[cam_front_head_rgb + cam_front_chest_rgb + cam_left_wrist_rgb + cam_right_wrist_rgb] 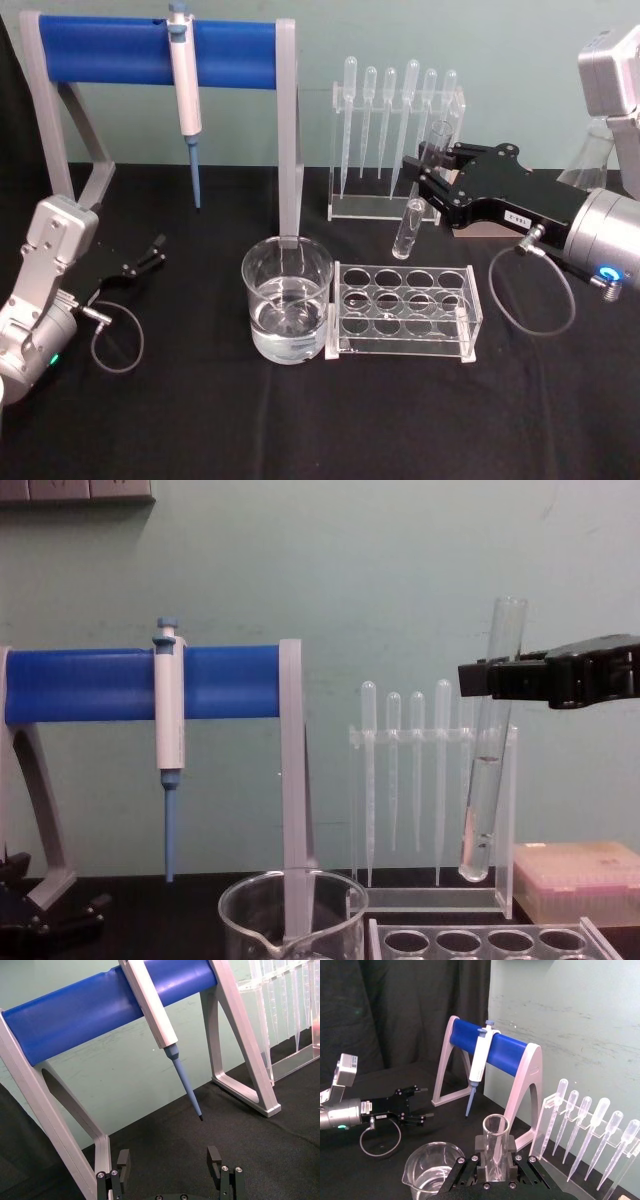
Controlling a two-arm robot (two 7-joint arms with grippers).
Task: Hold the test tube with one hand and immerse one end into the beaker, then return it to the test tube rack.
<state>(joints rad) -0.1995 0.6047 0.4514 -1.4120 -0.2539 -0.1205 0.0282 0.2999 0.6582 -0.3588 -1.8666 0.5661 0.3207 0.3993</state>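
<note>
Near the one beaker [287, 300], the right gripper [428, 168] clamps one test tube [410, 228].

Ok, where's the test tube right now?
Head view, right of centre: the test tube hangs nearly upright in the right pincer, between the rack and the pipette stand.

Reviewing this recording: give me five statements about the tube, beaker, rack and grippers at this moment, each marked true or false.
1. The right gripper is shut on the test tube. True.
2. The tube's lower end is dipped in the beaker. False: it hangs in the air, apart from the beaker.
3. The beaker holds clear liquid. True.
4. The left gripper grips the micropipette. False: it sits open, low at the left, and the micropipette hangs on the blue stand.
5. The test tube rack stands left of the beaker. False: it stands to its right.
</note>
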